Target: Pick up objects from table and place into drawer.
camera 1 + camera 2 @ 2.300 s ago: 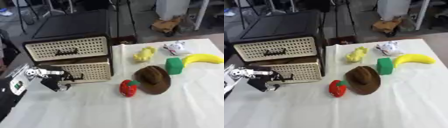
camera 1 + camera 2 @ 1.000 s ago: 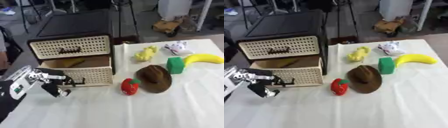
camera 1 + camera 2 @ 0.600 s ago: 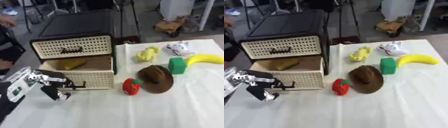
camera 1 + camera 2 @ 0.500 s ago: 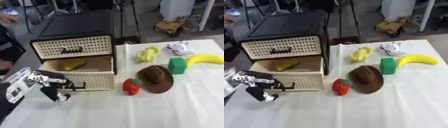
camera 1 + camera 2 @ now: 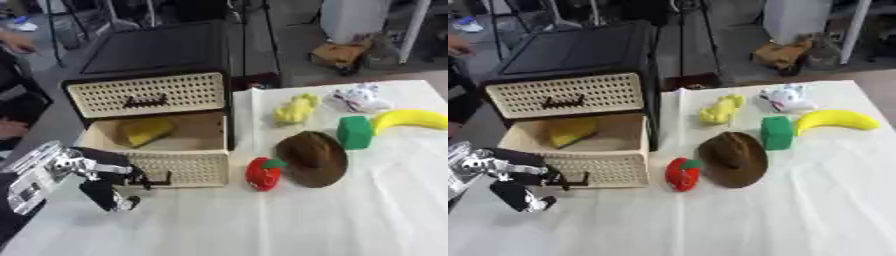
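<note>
Drawer (image 5: 179,165) pulled open, left robot hand (image 5: 103,181) seemingly curled on its handle (image 5: 150,181), yellow item (image 5: 145,130) inside

Even, fairly bright light falls from above; the white table (image 5: 367,210) is pale, nearly washed out (no hard glare). Shadows are soft and short under the hat (image 5: 312,157). Everything is slightly blurred, the left hand (image 5: 103,186) and far background most.

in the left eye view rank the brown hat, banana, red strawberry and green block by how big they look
1. brown hat, clearly the largest.
2. banana.
3 and 4. red strawberry and green block: these look alike, and the strawberry lies nearer the camera, so I would not rank one above the other.
</note>
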Available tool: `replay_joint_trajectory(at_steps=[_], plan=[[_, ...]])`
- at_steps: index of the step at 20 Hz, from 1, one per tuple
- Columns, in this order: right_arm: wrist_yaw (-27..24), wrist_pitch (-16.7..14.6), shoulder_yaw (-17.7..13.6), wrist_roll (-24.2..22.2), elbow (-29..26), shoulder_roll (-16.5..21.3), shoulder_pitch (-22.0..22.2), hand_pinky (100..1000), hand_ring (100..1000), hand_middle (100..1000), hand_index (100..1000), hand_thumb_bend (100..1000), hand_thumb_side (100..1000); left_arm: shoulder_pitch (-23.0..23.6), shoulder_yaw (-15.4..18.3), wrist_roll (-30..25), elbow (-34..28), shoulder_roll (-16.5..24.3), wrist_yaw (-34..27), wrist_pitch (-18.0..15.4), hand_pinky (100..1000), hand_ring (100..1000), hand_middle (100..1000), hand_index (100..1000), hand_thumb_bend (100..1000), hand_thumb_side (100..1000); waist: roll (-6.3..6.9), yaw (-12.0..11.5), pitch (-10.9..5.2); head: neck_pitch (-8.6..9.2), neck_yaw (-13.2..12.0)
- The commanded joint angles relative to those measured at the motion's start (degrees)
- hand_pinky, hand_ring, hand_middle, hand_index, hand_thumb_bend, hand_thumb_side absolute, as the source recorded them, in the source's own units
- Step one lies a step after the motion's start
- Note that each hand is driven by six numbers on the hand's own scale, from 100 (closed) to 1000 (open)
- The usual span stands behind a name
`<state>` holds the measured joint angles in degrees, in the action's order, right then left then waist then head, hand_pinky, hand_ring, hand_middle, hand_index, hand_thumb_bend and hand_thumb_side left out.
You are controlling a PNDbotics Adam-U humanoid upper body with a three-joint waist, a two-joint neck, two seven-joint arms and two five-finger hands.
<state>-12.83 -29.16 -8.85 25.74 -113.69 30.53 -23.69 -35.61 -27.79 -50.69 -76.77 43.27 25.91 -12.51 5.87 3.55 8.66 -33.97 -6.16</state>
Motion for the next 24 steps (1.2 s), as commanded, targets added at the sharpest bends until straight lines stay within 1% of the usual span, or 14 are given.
replay_joint_trajectory(at_steps=[1, 4, 9, 13, 19, 24], plan=[[0.35, 0.04, -0.55, 0.22, -0.9, 1.23, -0.59, 695, 797, 750, 818, 100, 1000, 0.74, -1.96, -1.27, -2.73, 0.66, -1.11, 0.43, 100, 100, 100, 687, 100, 531, -0.38, 0.11, -0.71, -0.21, 0.14], [0.41, 0.07, -0.55, 0.25, -0.9, 1.18, -0.56, 695, 797, 750, 818, 100, 1000, 1.7, -2.2, -1.27, -4.08, 0.98, -1.1, 1.71, 100, 100, 100, 689, 100, 532, -0.43, 0.1, -0.75, -0.13, 0.23], [0.44, 0.09, -0.55, 0.26, -0.9, 1.14, -0.48, 695, 797, 750, 818, 100, 1000, 2.51, -2.62, -1.27, -5.75, 1.33, -0.83, 2.75, 100, 100, 100, 693, 100, 528, -0.49, -0.04, -0.86, -0.21, 0.15], [0.54, 0.24, -0.59, 0.33, -0.9, 1.17, -0.13, 695, 797, 750, 818, 100, 1000, 3.31, -2.76, -0.92, -7.71, 1.49, -0.6, 3.74, 100, 100, 100, 702, 100, 519, -0.39, -0.52, -1.21, -0.68, 0.34], [0.57, 0.65, -0.48, 0.28, -0.9, 1.13, 0.28, 695, 797, 750, 817, 100, 1000, 4.68, -3.57, 2.8, -10.37, 1.5, 0.34, 5.2, 100, 100, 100, 719, 100, 501, -0.12, -1.06, -1.93, -1.27, 0.38], [0.57, 0.92, -0.42, 0.25, -0.9, 1.1, 0.62, 695, 797, 750, 817, 100, 1000, 5.41, -4.19, 5.36, -12.05, 1.9, 0.68, 5.11, 100, 100, 100, 713, 100, 492, 0.12, -1.29, -2.41, -1.59, 0.34]])
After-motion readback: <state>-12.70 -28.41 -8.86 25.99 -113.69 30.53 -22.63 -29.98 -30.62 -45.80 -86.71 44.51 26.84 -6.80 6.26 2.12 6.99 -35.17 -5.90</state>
